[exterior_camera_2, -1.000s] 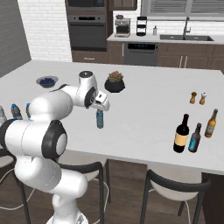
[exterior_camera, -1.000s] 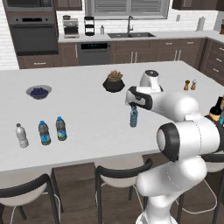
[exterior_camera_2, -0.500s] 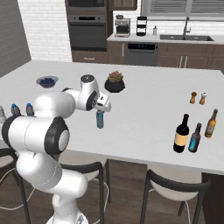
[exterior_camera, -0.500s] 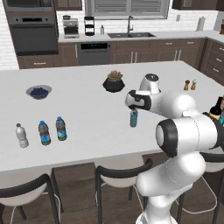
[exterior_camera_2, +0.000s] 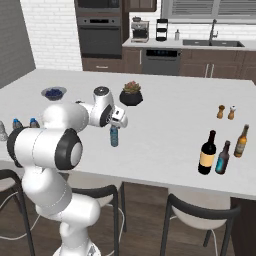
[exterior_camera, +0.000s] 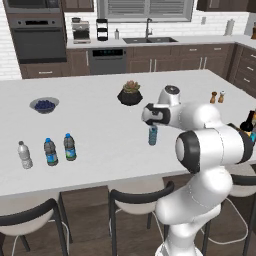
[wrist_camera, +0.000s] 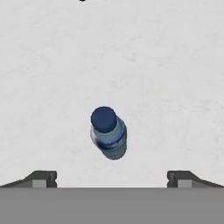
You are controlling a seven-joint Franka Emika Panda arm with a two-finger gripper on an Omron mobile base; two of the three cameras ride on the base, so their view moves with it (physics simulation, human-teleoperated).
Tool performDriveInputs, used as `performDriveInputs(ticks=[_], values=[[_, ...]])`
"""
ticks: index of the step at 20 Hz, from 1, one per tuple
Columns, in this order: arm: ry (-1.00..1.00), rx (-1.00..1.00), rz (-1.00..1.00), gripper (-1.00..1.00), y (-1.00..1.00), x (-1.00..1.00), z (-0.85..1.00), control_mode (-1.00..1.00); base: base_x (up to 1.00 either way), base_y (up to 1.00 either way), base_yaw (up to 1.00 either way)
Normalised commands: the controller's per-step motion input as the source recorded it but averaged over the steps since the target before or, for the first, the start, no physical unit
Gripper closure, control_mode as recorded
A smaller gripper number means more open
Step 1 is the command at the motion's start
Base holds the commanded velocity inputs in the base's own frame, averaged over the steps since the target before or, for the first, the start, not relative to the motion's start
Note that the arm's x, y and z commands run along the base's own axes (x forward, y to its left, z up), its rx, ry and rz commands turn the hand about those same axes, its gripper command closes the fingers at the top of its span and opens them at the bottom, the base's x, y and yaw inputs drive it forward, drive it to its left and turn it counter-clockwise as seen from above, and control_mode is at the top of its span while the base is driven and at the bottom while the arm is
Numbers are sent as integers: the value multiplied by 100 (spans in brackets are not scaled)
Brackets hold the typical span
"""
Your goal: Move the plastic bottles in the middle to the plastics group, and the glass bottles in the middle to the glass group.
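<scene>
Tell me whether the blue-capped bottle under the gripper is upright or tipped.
Upright: the bottle stands on its base on the counter, cap up.

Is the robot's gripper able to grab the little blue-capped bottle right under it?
Probably yes. The gripper hangs open above the blue-capped bottle, which stands upright and alone on the white counter, with nothing beside it to block the fingers.

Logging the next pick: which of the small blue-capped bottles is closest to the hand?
The pale blue bottle standing alone mid-counter, directly under the open hand; the other two stand far off beside the clear bottle.
</scene>
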Motion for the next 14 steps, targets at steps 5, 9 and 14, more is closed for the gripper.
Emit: performDriveInputs(ticks=[5, 9, 14], values=[[0, 0, 1, -100, 0, 28, -1, -100, 0, 0, 0], [1, 0, 0, -100, 0, 12, 0, -100, 0, 0, 0], [4, 0, 0, -100, 0, 7, -11, -100, 0, 0, 0]])
